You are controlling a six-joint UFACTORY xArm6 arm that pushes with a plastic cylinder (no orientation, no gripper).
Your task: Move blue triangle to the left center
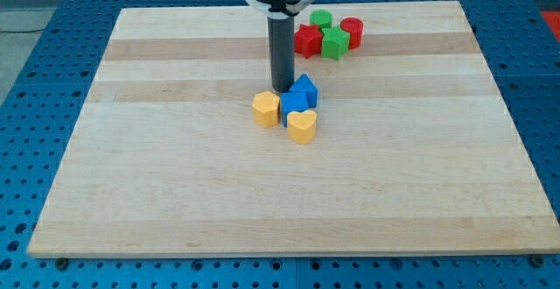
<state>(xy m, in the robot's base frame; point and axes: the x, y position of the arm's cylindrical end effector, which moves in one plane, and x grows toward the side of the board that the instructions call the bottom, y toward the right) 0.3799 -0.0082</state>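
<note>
The blue triangle lies near the board's middle, a little toward the view's top. A second blue block sits just below and left of it, touching. My tip stands right beside the blue triangle, on its left, and just above the yellow hexagon. A yellow heart lies below the blue blocks, touching them.
At the view's top, right of centre, a cluster: red star, green cylinder, green block, red cylinder. The wooden board lies on a blue perforated table.
</note>
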